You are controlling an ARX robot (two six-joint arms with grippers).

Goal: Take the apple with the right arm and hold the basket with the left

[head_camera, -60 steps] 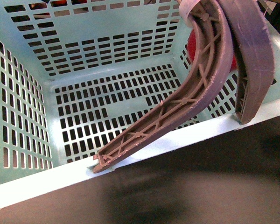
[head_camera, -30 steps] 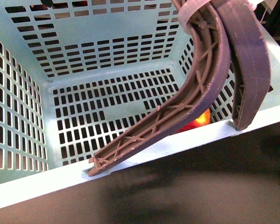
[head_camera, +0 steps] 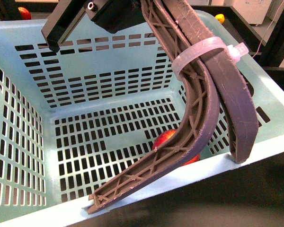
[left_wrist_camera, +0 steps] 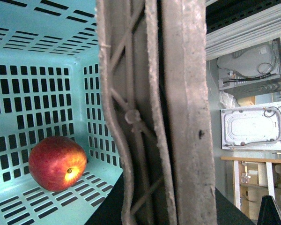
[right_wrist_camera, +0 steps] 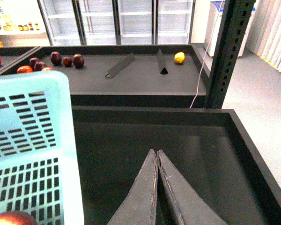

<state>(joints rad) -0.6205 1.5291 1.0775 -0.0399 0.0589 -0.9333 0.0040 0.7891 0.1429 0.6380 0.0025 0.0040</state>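
The pale mint-blue basket (head_camera: 33, 142) fills the front view. My left gripper (head_camera: 165, 183) is shut on the basket's near rim, with one brown ribbed finger (head_camera: 199, 118) inside the wall, the other outside, and a white zip tie round both. The red apple (head_camera: 164, 139) lies on the basket floor by the near wall, partly hidden behind the inner finger. In the left wrist view the apple (left_wrist_camera: 56, 163) rests in a floor corner beside my left gripper (left_wrist_camera: 152, 206). My right gripper (right_wrist_camera: 157, 152) is shut and empty over a black tray, beside the basket (right_wrist_camera: 28, 122).
A black tray (right_wrist_camera: 187, 154) lies under my right gripper. Behind it, another tray holds dark maroon fruits (right_wrist_camera: 65, 59) and a yellow lemon (right_wrist_camera: 179, 57). A black steel post (right_wrist_camera: 227, 51) stands at the tray's far right corner. Glass-door fridges line the back.
The apple has come down from beside the basket's right wall to the floor by the near rim. The basket and my left gripper show lower and further off in the front view.
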